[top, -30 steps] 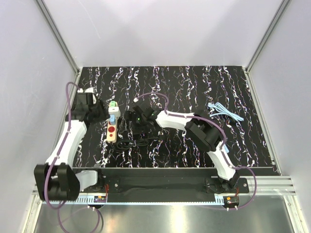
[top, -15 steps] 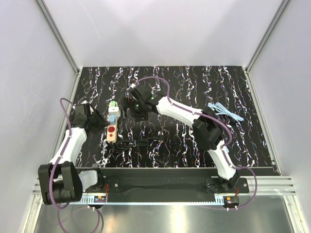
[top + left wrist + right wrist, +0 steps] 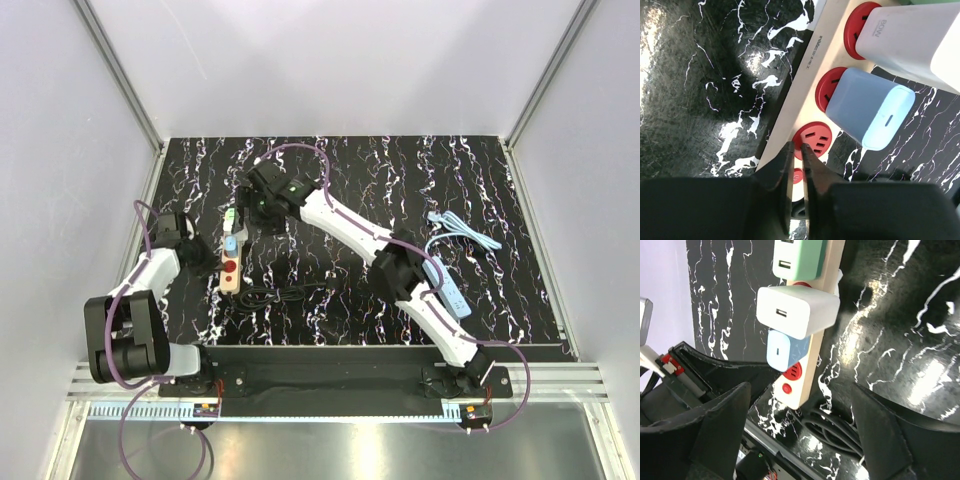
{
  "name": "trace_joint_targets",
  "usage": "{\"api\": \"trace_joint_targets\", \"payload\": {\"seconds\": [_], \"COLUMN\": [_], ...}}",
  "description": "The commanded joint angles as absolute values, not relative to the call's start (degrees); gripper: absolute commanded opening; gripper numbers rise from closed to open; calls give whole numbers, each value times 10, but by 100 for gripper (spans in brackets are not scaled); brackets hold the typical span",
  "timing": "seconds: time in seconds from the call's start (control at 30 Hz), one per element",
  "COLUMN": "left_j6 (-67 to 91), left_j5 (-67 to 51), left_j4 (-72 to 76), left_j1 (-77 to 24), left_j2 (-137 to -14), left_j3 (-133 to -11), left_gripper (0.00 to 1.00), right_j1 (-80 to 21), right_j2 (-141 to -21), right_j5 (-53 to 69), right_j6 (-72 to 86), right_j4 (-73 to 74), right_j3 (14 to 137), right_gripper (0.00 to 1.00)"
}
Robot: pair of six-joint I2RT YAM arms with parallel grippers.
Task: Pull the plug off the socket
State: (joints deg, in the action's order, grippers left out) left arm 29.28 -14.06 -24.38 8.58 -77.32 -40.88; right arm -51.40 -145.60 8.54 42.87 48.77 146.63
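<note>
The plug (image 3: 797, 312) was seated in the socket (image 3: 807, 382) between green adapter (image 3: 800, 257) and blue adapter (image 3: 785, 352); left gripper (image 3: 796, 147), nearly closed and empty, hovered at its switch end, presumably to pin it, while right gripper (image 3: 800, 387) gaped wide facing the plug.

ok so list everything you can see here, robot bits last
socket: one, beige strip with red spots, left side of table
plug: one, white cube, plugged into the socket between the other two adapters
green adapter: one, green, at the socket's far end
blue adapter: one, light blue, next to the plug
black cord: one, black, by the socket's near end
blue strip: one, light blue, right side
blue cord: one, light blue, right side
table: one, black, white veins
left gripper: one, black, shut, empty, over the socket
right gripper: one, black, open, facing the socket
</note>
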Motion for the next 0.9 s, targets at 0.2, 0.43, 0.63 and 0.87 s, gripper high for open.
{"api": "trace_joint_targets", "payload": {"seconds": [0.2,0.43,0.63,0.87], "left_j6": [285,287,292,281], "left_j5": [-181,-192,-214,-213], "left_j4": [-213,-213,-206,-200], "left_j1": [87,87,88,89], "left_j2": [-817,-776,-761,-809], "left_j3": [-431,-425,-423,-430], "left_gripper": [8,11,9,5], "right_j1": [-542,-559,-568,-573], "right_j2": [-1513,-1520,-1521,-1544], "right_j5": [54,11,-11,-12], "right_j6": [446,431,426,435], "right_j4": [517,502,477,461], "right_j3": [1535,1542,1543,1564], "right_gripper": [77,78,70,65]}}
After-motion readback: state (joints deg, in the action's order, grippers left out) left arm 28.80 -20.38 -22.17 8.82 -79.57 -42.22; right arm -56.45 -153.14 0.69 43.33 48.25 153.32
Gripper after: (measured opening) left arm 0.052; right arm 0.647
